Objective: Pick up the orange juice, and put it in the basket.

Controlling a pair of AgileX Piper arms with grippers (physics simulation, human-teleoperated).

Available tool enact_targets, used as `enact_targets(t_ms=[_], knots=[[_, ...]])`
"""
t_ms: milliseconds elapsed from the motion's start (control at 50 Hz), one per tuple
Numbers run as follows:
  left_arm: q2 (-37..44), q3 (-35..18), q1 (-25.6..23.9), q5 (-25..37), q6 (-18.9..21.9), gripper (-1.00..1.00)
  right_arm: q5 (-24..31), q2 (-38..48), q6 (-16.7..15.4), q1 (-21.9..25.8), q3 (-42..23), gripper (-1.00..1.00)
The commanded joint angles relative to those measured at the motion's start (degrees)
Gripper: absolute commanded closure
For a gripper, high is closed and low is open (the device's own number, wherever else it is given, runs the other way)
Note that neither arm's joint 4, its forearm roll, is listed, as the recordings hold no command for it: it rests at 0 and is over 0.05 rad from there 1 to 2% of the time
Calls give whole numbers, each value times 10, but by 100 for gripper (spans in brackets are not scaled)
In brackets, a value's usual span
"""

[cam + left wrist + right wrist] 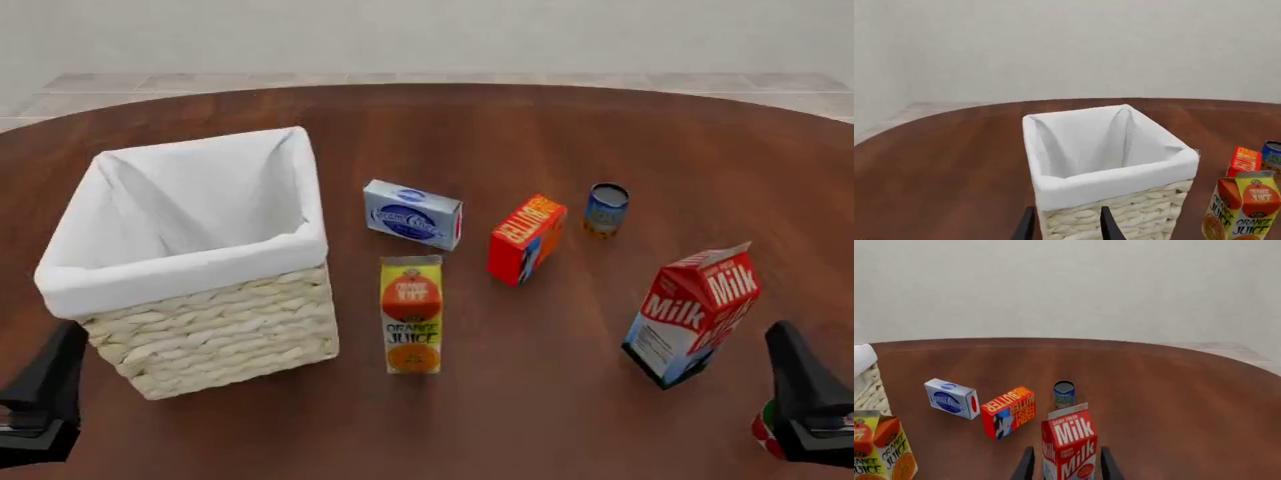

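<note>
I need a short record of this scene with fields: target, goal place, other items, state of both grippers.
target: orange juice, upright, beside the basket, not held
goal place: basket, white liner, nothing inside it
other items: butter box, milk carton, blue-white box, small can
left gripper: open, facing the basket
right gripper: open, facing the milk carton
</note>
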Motion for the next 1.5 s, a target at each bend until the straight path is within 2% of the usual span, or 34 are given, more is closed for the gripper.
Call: enact_targets(t_ms=[20,40,260,420,480,580,640,720,800,820,840,860,880,900,920,940,960,980,1040,1100,1120,1160,1180,1220,1260,1300,1320,1360,1380,1400,1440,1460,1500], knots=[[13,-4,1,-3,-19,-100,-4,9,-1,6,0,-100],[13,-10,2,4,-27,-100,-2,7,-1,6,0,-100],[1,-11,-7,14,-15,-100,-2,1,2,6,-4,-100],[0,-39,-14,49,-36,-100,0,-1,-2,2,-11,-100],[4,-86,-25,88,-35,-100,-1,-1,-6,0,-13,-100],[-1,-194,-46,157,-38,-100,-1,-1,-15,6,-10,-100],[-1,-230,-59,200,-63,-100,-2,0,-23,8,-8,-100],[-1,-258,-53,225,-60,-100,-7,4,-20,10,-3,-100],[3,-299,-117,252,19,-100,-10,6,-19,12,-1,-100],[36,-305,-139,262,-25,-100,-10,7,-20,12,-1,-100],[17,-331,-188,266,9,-100,-10,7,-19,12,-1,-100],[6,-341,-194,264,45,-100,-10,7,-19,12,-1,-100],[30,-349,-171,263,21,-100,-11,6,-19,12,-1,-100],[65,-345,-159,257,14,-100,-11,6,-17,12,-1,-100],[66,-345,-159,257,14,-100,-11,6,-17,12,-1,-100],[91,-351,-161,254,-3,-100,-10,5,-15,12,-1,-100],[88,-362,-195,248,11,-100,-9,4,-15,11,-1,-100],[91,-365,-215,237,41,-100,-9,3,-15,11,-1,-100],[153,-386,-234,219,53,-100,-8,2,-14,14,-2,-100],[188,-435,-313,217,52,-100,-8,0,-13,15,-4,-100],[224,-452,-318,225,37,-100,-8,0,-12,16,-4,-100],[276,-487,-303,233,51,-100,-7,0,-12,15,-5,-100],[309,-516,-315,244,50,-100,-7,0,-10,13,-6,-100],[357,-558,-337,268,71,-100,-7,0,-11,14,-6,-100],[398,-588,-371,290,114,-100,-7,0,-11,16,-4,-100],[446,-625,-359,298,126,-100,-7,0,-10,18,-5,-100],[498,-655,-348,332,130,-100,-6,0,-10,18,-6,-100],[506,-678,-396,348,134,-100,-6,-1,-10,17,-7,-100],[530,-688,-412,366,163,-100,-6,-1,-7,16,-7,-100],[540,-695,-416,373,169,-100,-6,-1,-7,16,-7,-100],[568,-713,-428,391,219,-100,-6,-1,-6,17,-6,-100],[586,-732,-416,401,212,-100,-6,-1,-6,18,-6,-100],[609,-753,-429,421,243,-100,-6,-1,-4,18,-6,-100]])
